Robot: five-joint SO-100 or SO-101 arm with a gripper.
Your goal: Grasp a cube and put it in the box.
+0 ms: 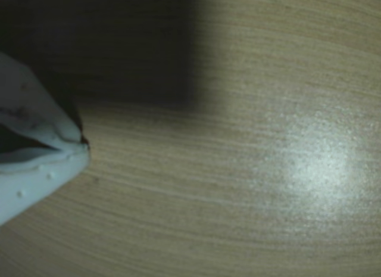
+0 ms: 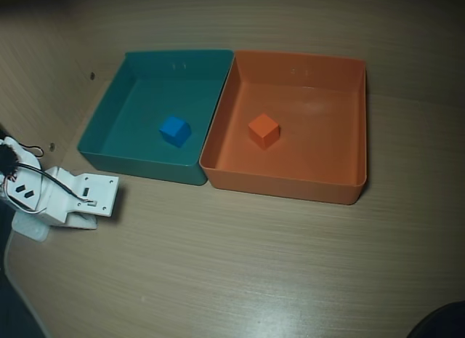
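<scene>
Two trays sit side by side on the counter in the overhead view: the orange box to the right and a teal tray touching it on the left. The orange cube already rests on the box floor, left of centre, apart from every wall, and a blue cube lies in the teal tray. Judged from that, the placing looks done and the step in hand is the retreat.

To finish well, the arm, folded at about eight o'clock from the box near the counter's left edge, should settle clear of both trays, without swinging across the teal tray's near wall.

Only the overhead view shows the trays and cubes; its picture of the arm is a white body with cables, and the fingertips cannot be made out there. The wrist view gives what that lacks: the hand at the left edge, its white fingers meeting at the tips with nothing between them, over bare wood grain with a glare patch at three o'clock and a dark shadow toward eleven.
</scene>
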